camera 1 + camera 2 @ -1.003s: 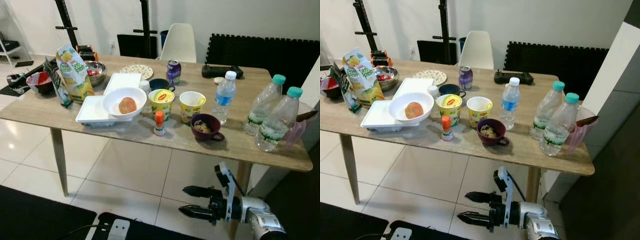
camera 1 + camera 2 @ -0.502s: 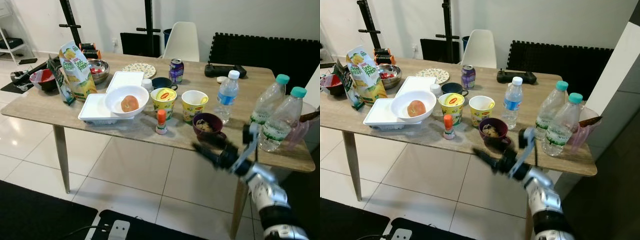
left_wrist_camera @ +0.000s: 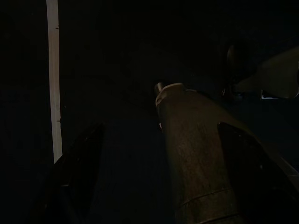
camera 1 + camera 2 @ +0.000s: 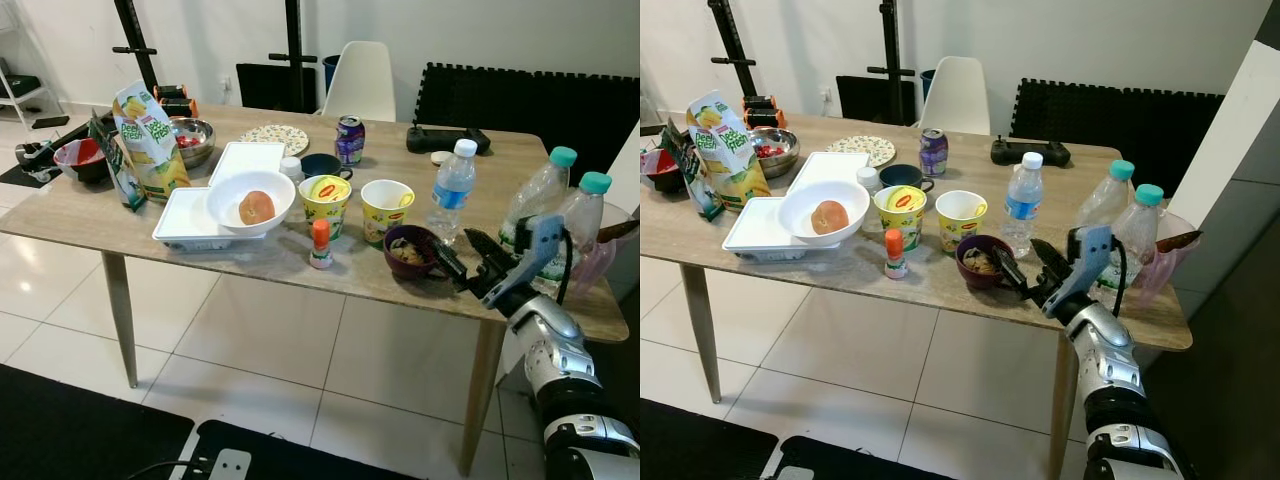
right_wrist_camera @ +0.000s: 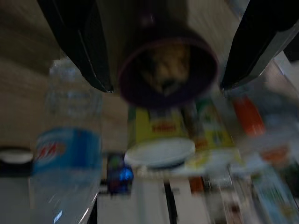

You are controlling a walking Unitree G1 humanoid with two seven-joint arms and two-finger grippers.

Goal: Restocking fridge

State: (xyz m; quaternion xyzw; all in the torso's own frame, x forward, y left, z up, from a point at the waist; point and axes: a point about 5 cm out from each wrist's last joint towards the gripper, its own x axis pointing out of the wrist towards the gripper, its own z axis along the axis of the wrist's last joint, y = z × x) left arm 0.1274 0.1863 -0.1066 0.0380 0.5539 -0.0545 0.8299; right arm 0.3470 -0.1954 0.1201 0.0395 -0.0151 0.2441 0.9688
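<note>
Purple mug (image 4: 410, 252) w/ food scraps inside sits upright near the front edge of the wooden table (image 4: 80, 215), just ahead of the right gripper (image 4: 462, 264), which reaches in from the robot's right w/ fingers spread apart. In the right wrist view the mug (image 5: 167, 70) lies straight between the two black fingers (image 5: 81, 42), mouth visible, handle not clear, so approach looks lined up; the mug looks like the thing being gone for, though that's a guess. Right arm is far nearer; left gripper (image 3: 140, 186) hangs in the dark, fingers look apart. Just behind the mug: small water bottle (image 4: 449, 192), white cap, partly full. To the robot's right of the gripper, two bigger bottles (image 4: 560, 235) w/ teal caps, close to the arm, so a knock is possible. Other containers: two yellow noodle cups (image 4: 385, 210), one w/ lid still on; white bowl (image 4: 250, 203) holding an orange-ish round fruit, on a white tray (image 4: 185, 222); soda can (image 4: 348, 140); juice carton (image 4: 148, 140); steel bowl (image 4: 195, 140); red bowl (image 4: 78, 160); small orange-capped bottle (image 4: 319, 245).
</note>
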